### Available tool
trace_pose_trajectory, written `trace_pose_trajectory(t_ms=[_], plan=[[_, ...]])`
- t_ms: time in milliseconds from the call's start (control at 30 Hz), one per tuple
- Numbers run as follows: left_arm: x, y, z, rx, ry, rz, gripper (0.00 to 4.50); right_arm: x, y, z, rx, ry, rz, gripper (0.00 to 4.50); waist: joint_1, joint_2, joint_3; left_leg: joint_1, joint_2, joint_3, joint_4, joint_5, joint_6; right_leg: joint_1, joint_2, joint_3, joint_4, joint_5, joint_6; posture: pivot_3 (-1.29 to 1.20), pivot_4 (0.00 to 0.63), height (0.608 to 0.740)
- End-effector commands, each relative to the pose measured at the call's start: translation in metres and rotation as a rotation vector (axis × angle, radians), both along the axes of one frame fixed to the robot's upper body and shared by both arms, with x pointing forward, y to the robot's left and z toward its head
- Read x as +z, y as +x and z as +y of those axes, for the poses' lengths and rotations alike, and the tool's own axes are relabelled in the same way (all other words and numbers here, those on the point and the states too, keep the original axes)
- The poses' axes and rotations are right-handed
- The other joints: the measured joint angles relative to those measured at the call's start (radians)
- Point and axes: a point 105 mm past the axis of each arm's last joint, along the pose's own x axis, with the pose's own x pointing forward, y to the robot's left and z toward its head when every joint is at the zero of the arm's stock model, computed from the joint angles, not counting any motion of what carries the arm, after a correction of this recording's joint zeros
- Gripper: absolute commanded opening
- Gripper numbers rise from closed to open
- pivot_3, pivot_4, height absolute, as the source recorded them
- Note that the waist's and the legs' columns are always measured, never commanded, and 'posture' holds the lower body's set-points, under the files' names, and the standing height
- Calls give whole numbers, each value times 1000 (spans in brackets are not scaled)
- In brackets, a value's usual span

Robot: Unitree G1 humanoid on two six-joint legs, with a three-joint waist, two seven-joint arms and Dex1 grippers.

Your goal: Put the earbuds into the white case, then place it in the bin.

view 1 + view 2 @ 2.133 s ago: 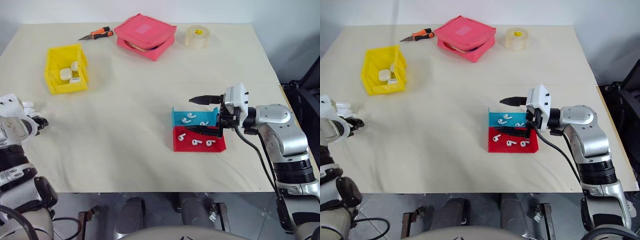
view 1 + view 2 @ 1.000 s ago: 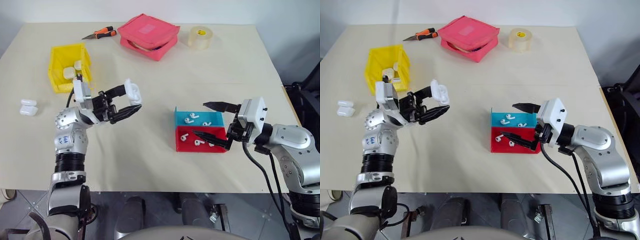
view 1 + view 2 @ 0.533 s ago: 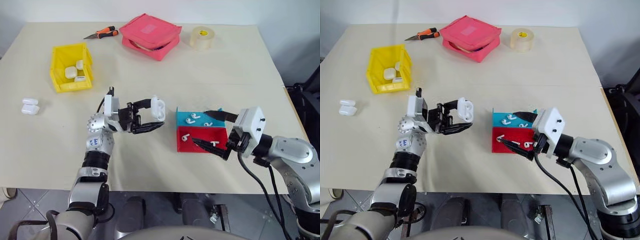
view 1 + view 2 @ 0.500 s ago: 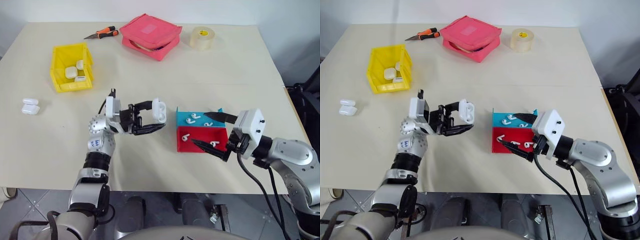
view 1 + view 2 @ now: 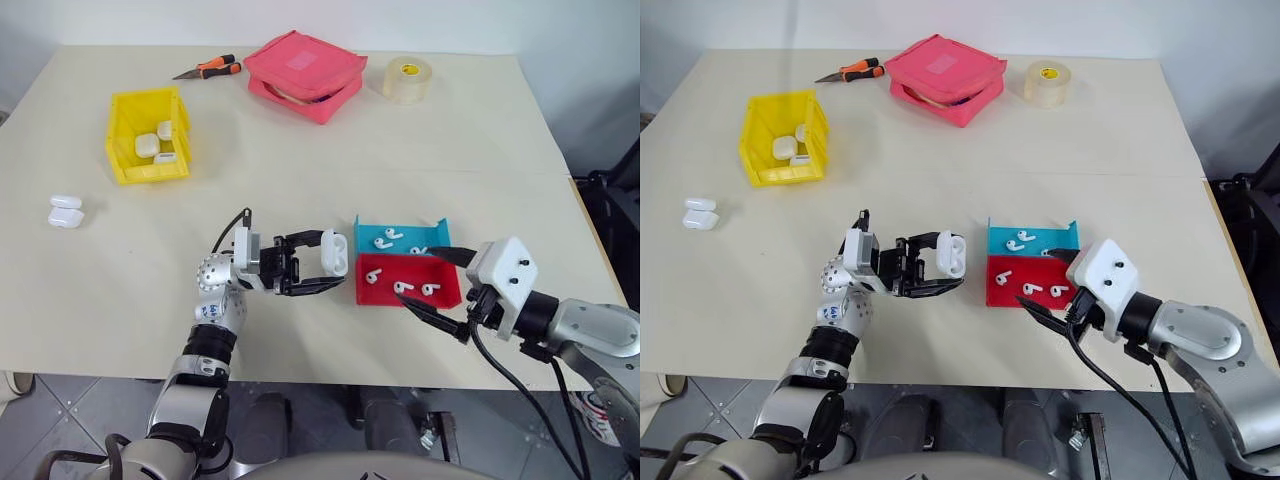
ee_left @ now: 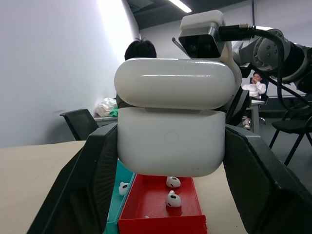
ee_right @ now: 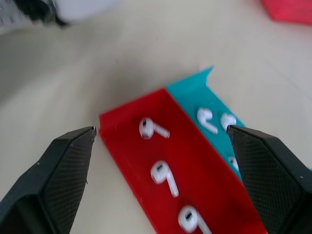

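head views overlook table (image 5: 400, 130); wrists close.

The white case (image 6: 170, 124) is smooth, glossy plastic with light reflecting on its lid, and the fingers (image 6: 95, 175) of the left tool (image 5: 325, 270) that hold it are matt black with a fine grainy texture. The earbuds (image 7: 163, 178) look like shiny white plastic, and they lie in a red tray (image 7: 126, 151) and a teal tray (image 7: 195, 95) of plain, smooth plastic. The bin (image 5: 120, 135) is bright yellow plastic, the pouch (image 5: 300, 70) looks like pink cloth, the tape roll (image 5: 408, 78) is half clear, and the surface (image 5: 300, 160) is matt cream.
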Motion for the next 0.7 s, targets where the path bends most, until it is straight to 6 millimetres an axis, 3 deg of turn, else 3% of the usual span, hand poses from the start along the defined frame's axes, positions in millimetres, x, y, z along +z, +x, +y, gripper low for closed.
trace_pose_trajectory(t_ms=[33, 133, 300, 633, 700], plan=[[-1, -9, -5, -74, 25, -38, 2799, -8, -7, 1, 11, -102, 76, 4500, 0, 0, 0, 0, 0, 0, 0, 0, 0, 0, 0, 0, 0, 0, 0, 0, 150, 740], [-2, -10, -6, -74, 24, -33, 2799, -14, -7, -3, -8, -148, 127, 4500, 0, 0, 0, 0, 0, -1, 0, 0, 0, 0, 0, 0, -1, 0, 0, 0, 150, 740], [-5, -14, -10, -76, 12, -27, 2799, -11, -5, -2, 7, -240, 135, 3243, 0, 0, 0, 0, 0, 0, 0, 0, 0, 0, 0, 0, -1, 0, 0, 0, 150, 740], [-9, -19, -10, -85, 6, -16, 2799, -6, -2, 2, 22, -285, 182, 3243, 0, 0, 0, 0, 0, 0, 0, -1, 1, 0, 0, 0, -5, 0, 0, 0, 150, 740], [-9, -19, -10, -84, 6, -15, 2799, -6, -3, 2, 17, -293, 185, 2879, 0, 0, 0, 0, 1, 0, 0, -1, 2, 0, 0, 0, -5, 0, 1, 0, 150, 740]])
